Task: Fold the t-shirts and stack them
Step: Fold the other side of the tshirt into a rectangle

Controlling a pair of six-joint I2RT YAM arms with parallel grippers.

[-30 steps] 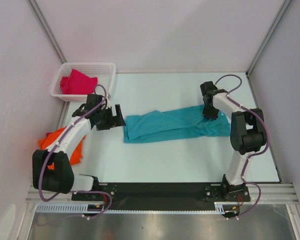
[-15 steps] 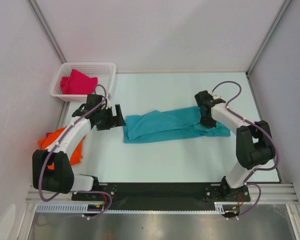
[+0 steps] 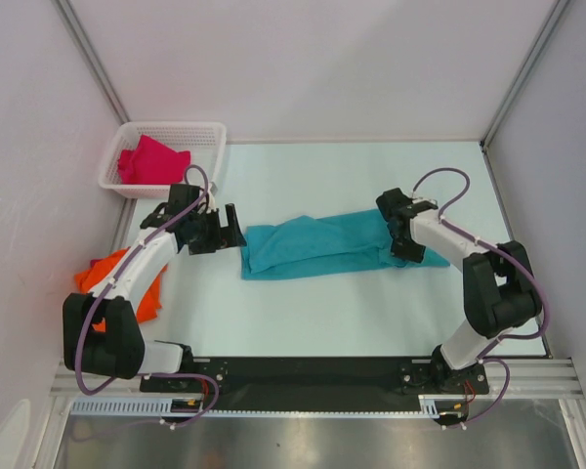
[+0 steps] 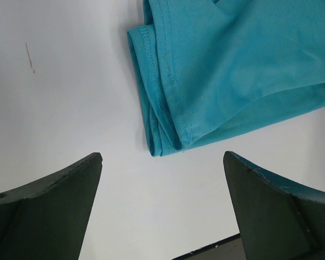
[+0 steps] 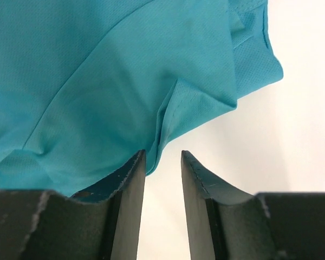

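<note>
The teal t-shirt [image 3: 322, 246] lies on the white tabletop [image 3: 303, 313] as a long, loosely folded band stretched between the two pincers, rumpled along its top and doubled over at both ends. In the left wrist view its near end [image 4: 233, 65] is a stitched hem folded back on itself, several layers thick at the corner. In the right wrist view the cloth [image 5: 97, 81] has a fine mesh weave, with a crease running down to a small pointed fold.

The left pincer [image 3: 232, 230] is spread as wide as it goes and holds nothing. The teal t-shirt's folded end lies just ahead of it, apart from both fingers [image 4: 54, 200], with bare tabletop between them.

The right pincer [image 3: 402, 250] sits over the opposite end of the teal t-shirt. Its fingers [image 5: 127, 184] stand only narrowly parted, with tabletop showing through the gap. The pointed fold reaches down to the tip of one finger and just into the gap, but nothing is clamped.

The orange t-shirt [image 3: 112, 278] lies crumpled well behind the left pincer, beside that arm. The magenta t-shirt [image 3: 151, 161] sits bunched in the white basket [image 3: 213, 130], off to the left pincer's far side.
</note>
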